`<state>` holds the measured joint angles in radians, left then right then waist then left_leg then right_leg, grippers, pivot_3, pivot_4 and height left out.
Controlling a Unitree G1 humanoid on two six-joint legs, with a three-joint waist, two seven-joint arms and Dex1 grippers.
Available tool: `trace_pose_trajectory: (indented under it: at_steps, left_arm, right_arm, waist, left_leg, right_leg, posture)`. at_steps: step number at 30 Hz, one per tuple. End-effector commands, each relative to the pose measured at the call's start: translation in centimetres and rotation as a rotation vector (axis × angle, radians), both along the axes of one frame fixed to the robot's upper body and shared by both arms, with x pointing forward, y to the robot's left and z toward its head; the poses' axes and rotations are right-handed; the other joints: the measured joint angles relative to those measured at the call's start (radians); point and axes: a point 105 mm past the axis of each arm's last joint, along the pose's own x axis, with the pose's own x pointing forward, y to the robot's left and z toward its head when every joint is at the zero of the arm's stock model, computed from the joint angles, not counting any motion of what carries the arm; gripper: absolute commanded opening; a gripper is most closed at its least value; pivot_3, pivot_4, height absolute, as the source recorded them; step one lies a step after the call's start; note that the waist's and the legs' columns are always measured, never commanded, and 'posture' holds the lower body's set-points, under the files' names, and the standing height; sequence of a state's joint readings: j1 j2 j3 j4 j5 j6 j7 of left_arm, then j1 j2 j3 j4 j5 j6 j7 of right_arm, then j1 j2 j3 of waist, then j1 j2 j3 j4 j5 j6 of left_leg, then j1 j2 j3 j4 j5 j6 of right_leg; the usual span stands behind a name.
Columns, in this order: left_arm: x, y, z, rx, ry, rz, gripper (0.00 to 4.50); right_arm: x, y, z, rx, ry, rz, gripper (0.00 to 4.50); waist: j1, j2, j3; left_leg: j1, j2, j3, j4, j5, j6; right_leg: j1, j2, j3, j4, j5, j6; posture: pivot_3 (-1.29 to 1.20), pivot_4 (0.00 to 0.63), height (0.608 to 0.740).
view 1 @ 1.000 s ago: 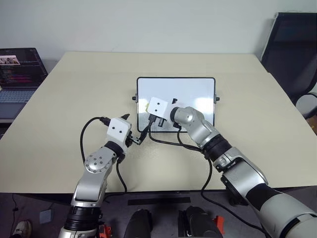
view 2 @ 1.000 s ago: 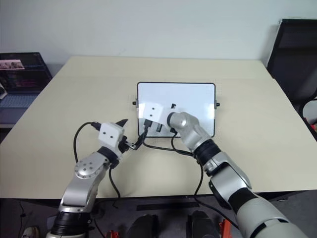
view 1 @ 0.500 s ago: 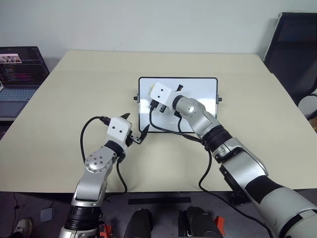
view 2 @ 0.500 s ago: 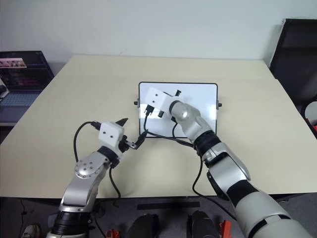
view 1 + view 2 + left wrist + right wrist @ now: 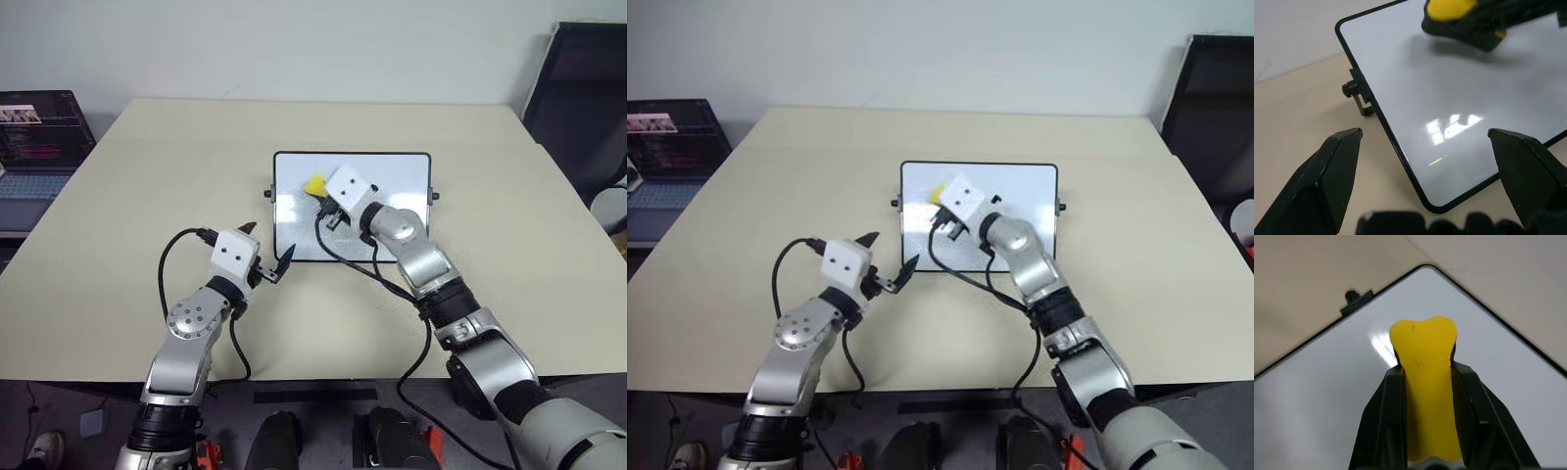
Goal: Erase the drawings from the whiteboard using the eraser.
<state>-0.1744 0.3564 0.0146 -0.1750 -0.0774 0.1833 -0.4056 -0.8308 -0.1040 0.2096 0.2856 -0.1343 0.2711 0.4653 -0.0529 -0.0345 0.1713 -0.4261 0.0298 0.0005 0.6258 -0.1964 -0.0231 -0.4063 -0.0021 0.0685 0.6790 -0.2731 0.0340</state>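
Right gripper (image 5: 321,193) clamped on eraser (image 5: 313,185), now farther right up whiteboard (image 5: 392,176), left gripper (image 5: 266,251) spread at near corner, laptop (image 5: 34,137) far left

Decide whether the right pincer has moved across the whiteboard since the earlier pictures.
Yes. The right pincer, gripping the eraser, moved from the whiteboard's near-left area toward its far edge.

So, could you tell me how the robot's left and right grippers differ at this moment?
The right gripper is shut on the yellow eraser; the left gripper is open and holds nothing. The right gripper is over the whiteboard, toward its far left part; the left gripper sits at the board's near left corner, fingers spread to either side of that corner. Both have two black fingers on a white boxy head and point toward the board.
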Motion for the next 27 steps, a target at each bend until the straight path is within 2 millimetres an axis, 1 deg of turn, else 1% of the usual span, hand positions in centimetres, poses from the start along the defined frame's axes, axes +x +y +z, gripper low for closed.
trace_pose_trajectory:
  at_steps: [1, 4, 7, 8, 10, 11, 13, 16, 19, 23, 24, 27]
  left_arm:
    - [-0.2, -0.3, 2.1, -0.019, -0.076, -0.036, 4.50]
    - [-0.2, -0.3, 2.3, -0.024, -0.077, -0.045, 4.50]
    - [-0.3, -0.4, 2.1, -0.029, -0.064, -0.047, 4.50]
    - [-0.3, -0.3, 2.1, -0.031, -0.061, -0.044, 4.50]
    - [-0.3, -0.1, 2.0, -0.035, -0.055, -0.033, 4.50]
    - [-0.3, 0.1, 2.0, -0.041, -0.052, -0.025, 4.50]
    - [-0.2, 0.3, 2.1, -0.050, -0.048, -0.015, 4.50]
    - [-0.1, 0.3, 2.1, -0.047, -0.045, -0.019, 4.50]
    - [0.2, -0.2, 2.3, -0.044, -0.049, -0.037, 4.50]
    - [0.6, -0.8, 2.6, -0.037, -0.053, -0.070, 4.50]
    - [0.6, -1.1, 2.6, -0.032, -0.054, -0.091, 4.50]
    - [0.4, -5.2, 3.3, -0.052, -0.056, -0.308, 4.50]
  right_arm:
    - [-1.0, -3.5, 1.5, 0.149, 0.060, -0.060, 0.95]
    - [-1.9, -6.5, 1.0, 0.223, 0.125, -0.153, 0.95]
    - [-3.8, -9.4, -0.9, 0.258, 0.130, -0.237, 0.95]
    - [-4.3, -9.9, -1.4, 0.263, 0.133, -0.250, 0.95]
    - [-5.5, -10.7, -3.2, 0.245, 0.153, -0.283, 0.95]
    - [-6.0, -11.0, -4.0, 0.236, 0.163, -0.298, 0.95]
    - [-6.5, -11.2, -4.7, 0.236, 0.176, -0.325, 0.95]
    - [-6.6, -11.2, -4.7, 0.250, 0.176, -0.342, 0.95]
    - [-6.3, -11.3, -4.3, 0.246, 0.156, -0.354, 0.95]
    - [-6.1, -12.5, -3.7, 0.219, 0.126, -0.389, 0.95]
    - [-6.0, -13.0, -3.5, 0.203, 0.116, -0.406, 0.95]
    - [-5.7, -17.8, -3.2, 0.123, 0.106, -0.588, 0.95]
  waist:
    - [0.004, 0.000, 0.000]
    - [0.011, 0.000, 0.000]
    - [0.015, 0.000, 0.000]
    - [0.016, 0.000, 0.000]
    - [0.015, 0.000, 0.000]
    - [0.014, 0.000, 0.000]
    - [0.010, 0.000, 0.000]
    - [0.003, 0.000, 0.000]
    - [0.004, 0.000, 0.000]
    - [0.007, 0.000, 0.000]
    - [0.008, 0.000, 0.000]
    - [0.021, -0.001, 0.001]
  left_leg:
    - [0.000, 0.000, 0.000, 0.000, 0.000, 0.000]
    - [-0.001, -0.001, 0.000, 0.000, 0.000, 0.000]
    - [-0.001, 0.000, 0.000, 0.001, 0.000, 0.000]
    - [-0.001, -0.001, 0.000, 0.000, 0.000, 0.000]
    - [-0.001, 0.000, 0.001, 0.000, 0.000, 0.000]
    - [-0.001, 0.000, 0.002, 0.000, 0.000, 0.000]
    - [-0.001, 0.000, 0.001, 0.000, 0.000, 0.000]
    - [0.000, 0.000, 0.001, 0.001, 0.000, 0.000]
    - [0.000, 0.000, 0.002, 0.002, 0.000, 0.000]
    - [0.000, -0.001, 0.002, 0.002, 0.000, 0.000]
    - [0.000, -0.001, 0.002, 0.002, 0.000, 0.000]
    - [-0.001, -0.001, 0.003, 0.002, 0.000, 0.000]
  right_leg:
    - [0.000, 0.000, 0.000, 0.000, 0.000, 0.000]
    - [0.000, -0.001, 0.000, -0.001, 0.000, 0.000]
    - [0.000, -0.001, 0.000, -0.001, 0.000, 0.000]
    - [0.000, 0.000, 0.000, -0.001, -0.001, 0.000]
    - [0.000, 0.000, 0.000, -0.001, -0.002, 0.001]
    - [0.000, 0.000, 0.000, -0.001, -0.004, 0.004]
    - [0.000, 0.000, 0.001, -0.001, -0.004, 0.004]
    - [0.000, 0.001, 0.001, 0.000, -0.004, 0.005]
    - [0.001, 0.001, 0.001, 0.000, -0.005, 0.005]
    - [0.001, 0.001, 0.001, -0.001, -0.005, 0.005]
    - [0.001, 0.001, 0.001, -0.001, -0.005, 0.005]
    - [0.001, 0.001, 0.000, -0.001, -0.005, 0.005]
  posture:
    - [0.00, 0.150, 0.740]
    - [0.00, 0.150, 0.740]
    - [0.00, 0.150, 0.740]
    - [0.00, 0.150, 0.740]
    - [0.00, 0.150, 0.740]
    - [0.00, 0.150, 0.740]
    - [0.00, 0.150, 0.740]
    - [0.00, 0.150, 0.740]
    - [0.00, 0.150, 0.740]
    - [0.00, 0.150, 0.740]
    - [0.00, 0.150, 0.740]
    - [0.00, 0.150, 0.740]
